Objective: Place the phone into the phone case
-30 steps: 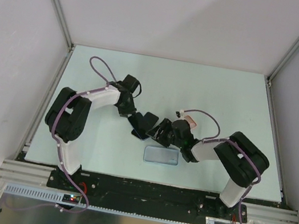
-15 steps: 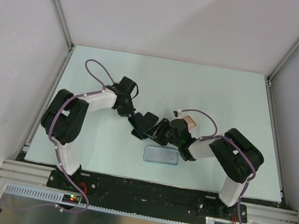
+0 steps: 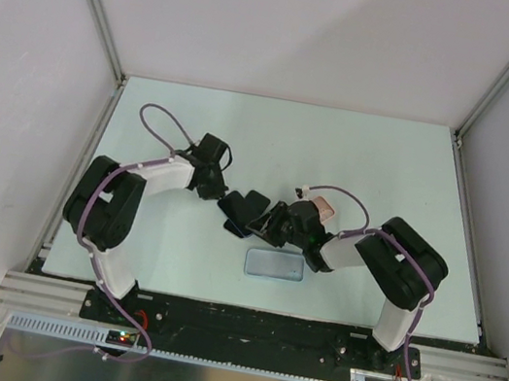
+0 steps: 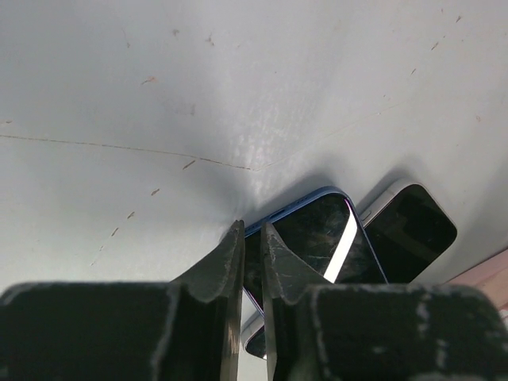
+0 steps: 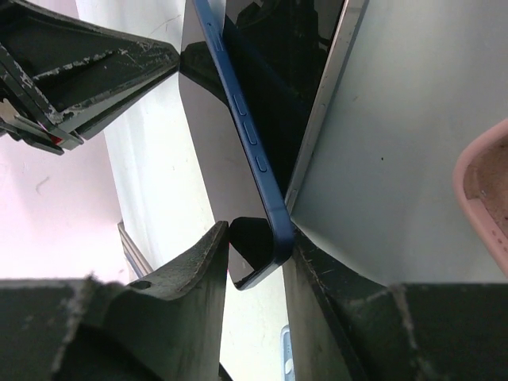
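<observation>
The right gripper (image 5: 260, 232) has one finger on each side of a bottom corner of the phone (image 5: 244, 135). Both fingers touch it, so it is grabbing the phone. The phone has a blue edge and a shiny black front.

The left gripper (image 4: 252, 225) is at the other end of the phone. Its fingers are almost together, and the phone's edge runs right up to the thin gap between them. I cannot tell if they are pinching it or only touching it.

Just past the left gripper's fingers, a second black slab (image 4: 409, 230) with a silver edge lies on the table (image 4: 238, 79). The phone is pressed right up against it and covers one of its corners.

The pink case (image 5: 480, 190) is off to the right of the right gripper. It is close to the phone but not touching it. The phone is not in the case.

A light blue flat thing (image 3: 275, 265) lies near the grippers, on the side toward the arm bases. Nothing touches it.
</observation>
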`<state>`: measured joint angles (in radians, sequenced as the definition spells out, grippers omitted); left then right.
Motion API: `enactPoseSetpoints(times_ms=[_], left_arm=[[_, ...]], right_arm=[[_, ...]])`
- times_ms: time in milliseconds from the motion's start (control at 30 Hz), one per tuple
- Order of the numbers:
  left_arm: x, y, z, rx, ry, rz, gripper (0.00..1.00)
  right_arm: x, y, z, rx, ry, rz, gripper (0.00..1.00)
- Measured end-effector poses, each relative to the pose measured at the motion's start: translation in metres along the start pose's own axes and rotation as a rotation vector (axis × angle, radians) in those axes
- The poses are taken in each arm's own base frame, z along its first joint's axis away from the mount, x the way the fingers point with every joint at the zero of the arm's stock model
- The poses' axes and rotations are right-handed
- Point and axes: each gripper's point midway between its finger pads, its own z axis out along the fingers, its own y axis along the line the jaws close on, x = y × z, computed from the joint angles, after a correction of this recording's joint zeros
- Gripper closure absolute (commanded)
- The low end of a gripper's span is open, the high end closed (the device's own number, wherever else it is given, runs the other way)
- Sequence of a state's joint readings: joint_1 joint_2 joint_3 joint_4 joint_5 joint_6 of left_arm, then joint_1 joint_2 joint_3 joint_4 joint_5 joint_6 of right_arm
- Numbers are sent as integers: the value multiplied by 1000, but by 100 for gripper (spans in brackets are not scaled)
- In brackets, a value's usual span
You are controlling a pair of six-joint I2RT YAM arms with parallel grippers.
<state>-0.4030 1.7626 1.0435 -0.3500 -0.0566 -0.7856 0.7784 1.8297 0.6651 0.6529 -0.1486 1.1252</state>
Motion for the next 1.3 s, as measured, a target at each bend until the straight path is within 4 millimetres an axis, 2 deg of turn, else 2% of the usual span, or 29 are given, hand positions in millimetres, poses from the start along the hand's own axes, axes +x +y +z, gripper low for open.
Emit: enactPoseSetpoints(times_ms=[600,900,967,1033,1100,1167,1300], left_arm=[[7,11,-7,-10,-2,4,99],[24,-4,-13,54,56,31,100],[26,-5,-14,61,61,34,100],[30,-7,-15,73,72,37,98],[32,-8,-16,76,76,41,91],[35,-6,-18,74,81,45,83],[45,0,-27,68,90,66,66]], right_arm=[[-6,7,-2,4,-6,4,66],[-14,23,1,-28,-20,-2,66],[-15,26,2,-36,-24,-3,69],[-19,32,3,-48,-31,-4,84],[-21,34,3,-53,-34,-8,95],[-23,31,3,-40,-35,1,99],[-31,28,1,-33,-43,9,100]])
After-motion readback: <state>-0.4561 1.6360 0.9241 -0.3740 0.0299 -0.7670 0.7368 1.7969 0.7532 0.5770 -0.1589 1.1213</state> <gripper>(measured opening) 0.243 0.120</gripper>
